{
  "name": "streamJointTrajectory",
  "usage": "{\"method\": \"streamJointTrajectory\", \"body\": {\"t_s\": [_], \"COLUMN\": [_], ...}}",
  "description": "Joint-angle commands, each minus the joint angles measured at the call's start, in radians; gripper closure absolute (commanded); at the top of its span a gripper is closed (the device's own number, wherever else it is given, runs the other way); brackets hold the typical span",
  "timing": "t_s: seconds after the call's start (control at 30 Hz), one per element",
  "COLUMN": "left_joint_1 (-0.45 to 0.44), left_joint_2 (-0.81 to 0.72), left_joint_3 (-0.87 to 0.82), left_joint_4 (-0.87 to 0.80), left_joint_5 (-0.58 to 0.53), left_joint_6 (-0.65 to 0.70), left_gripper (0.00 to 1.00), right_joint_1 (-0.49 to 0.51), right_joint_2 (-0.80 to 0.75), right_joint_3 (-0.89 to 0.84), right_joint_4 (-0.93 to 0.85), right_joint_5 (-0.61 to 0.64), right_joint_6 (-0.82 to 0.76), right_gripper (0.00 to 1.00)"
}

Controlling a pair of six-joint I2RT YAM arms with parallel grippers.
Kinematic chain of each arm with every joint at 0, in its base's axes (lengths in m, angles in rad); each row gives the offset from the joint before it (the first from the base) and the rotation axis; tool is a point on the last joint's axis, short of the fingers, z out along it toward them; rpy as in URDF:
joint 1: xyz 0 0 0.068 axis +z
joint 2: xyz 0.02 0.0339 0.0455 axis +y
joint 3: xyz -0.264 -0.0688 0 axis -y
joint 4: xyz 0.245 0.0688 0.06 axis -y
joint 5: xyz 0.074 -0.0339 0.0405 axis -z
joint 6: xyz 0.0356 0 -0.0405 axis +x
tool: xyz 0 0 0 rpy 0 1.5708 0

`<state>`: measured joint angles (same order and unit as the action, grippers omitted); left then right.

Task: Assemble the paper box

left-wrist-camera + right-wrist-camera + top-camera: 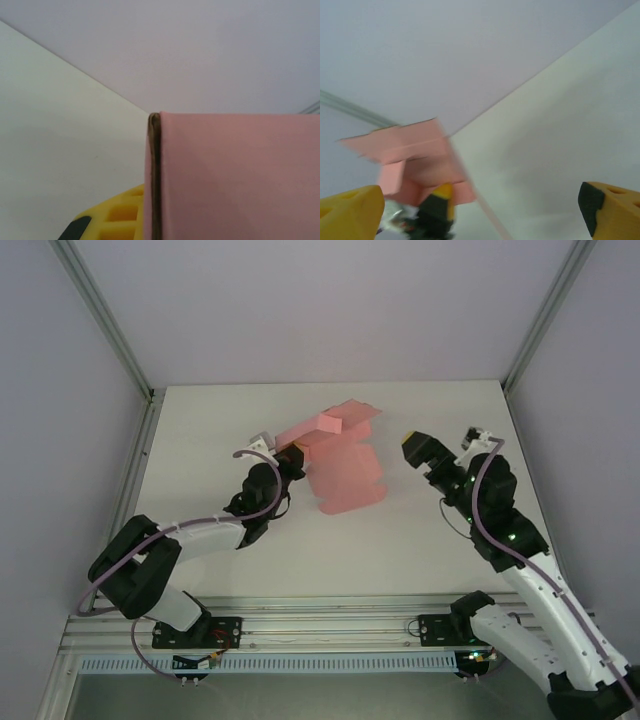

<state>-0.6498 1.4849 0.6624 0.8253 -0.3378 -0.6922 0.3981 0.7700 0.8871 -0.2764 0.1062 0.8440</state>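
paper box [235, 175]: pink, very close, fills the lower right; a dark creased edge runs upright down its left side
fingers [117, 215]: one yellow, ribbed, black pad at its tip, bottom left, touching the paper at that crease
bench [60, 150]: white, left
wall [200, 50]: pale grey, far, across the top

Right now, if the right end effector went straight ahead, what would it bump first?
Probably the pink paper box, held by the left end effector; the open right end effector points that way, though depth is unclear.
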Motion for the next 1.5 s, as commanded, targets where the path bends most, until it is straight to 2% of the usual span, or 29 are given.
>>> {"method": "streamJointTrajectory", "body": {"t_s": [0.0, 0.17, 0.43, 0.47, 0.6, 0.7, 1.13, 1.17, 1.47], "left_joint_1": [0.009, 0.009, 0.008, 0.008, 0.008, 0.009, 0.009, 0.008, 0.008], "left_joint_2": [-0.043, -0.047, -0.038, -0.037, -0.024, -0.013, 0.045, 0.044, 0.048], "left_joint_3": [-0.009, -0.014, -0.009, -0.009, -0.005, 0.000, 0.022, 0.022, 0.031], "left_joint_4": [0.025, 0.038, 0.038, 0.037, 0.046, 0.047, 0.053, 0.054, 0.051], "left_joint_5": [0.093, 0.126, 0.143, 0.140, 0.149, 0.152, 0.206, 0.203, 0.221], "left_joint_6": [0.006, -0.001, -0.001, -0.001, -0.001, -0.004, 0.003, 0.004, 0.010], "left_gripper": [1.00, 1.00, 1.00, 1.00, 1.00, 1.00, 1.00, 1.00, 1.00], "right_joint_1": [-0.099, -0.199, -0.197, -0.196, -0.196, -0.193, -0.174, -0.172, -0.103], "right_joint_2": [0.044, 0.212, 0.385, 0.393, 0.435, 0.469, 0.534, 0.532, 0.549], "right_joint_3": [-0.013, -0.015, 0.016, 0.018, 0.019, 0.023, 0.049, 0.047, 0.065], "right_joint_4": [-0.077, 0.073, 0.294, 0.312, 0.370, 0.387, 0.438, 0.436, 0.332], "right_joint_5": [-0.166, -0.495, -0.763, -0.788, -0.901, -0.960, -0.961, -0.957, -0.796], "right_joint_6": [-0.142, -0.200, -0.160, -0.156, -0.137, -0.120, -0.144, -0.146, -0.221], "right_gripper": [0.00, 0.00, 0.01, 0.03, 0.22, 0.28, 0.39, 0.42, 0.47]}}
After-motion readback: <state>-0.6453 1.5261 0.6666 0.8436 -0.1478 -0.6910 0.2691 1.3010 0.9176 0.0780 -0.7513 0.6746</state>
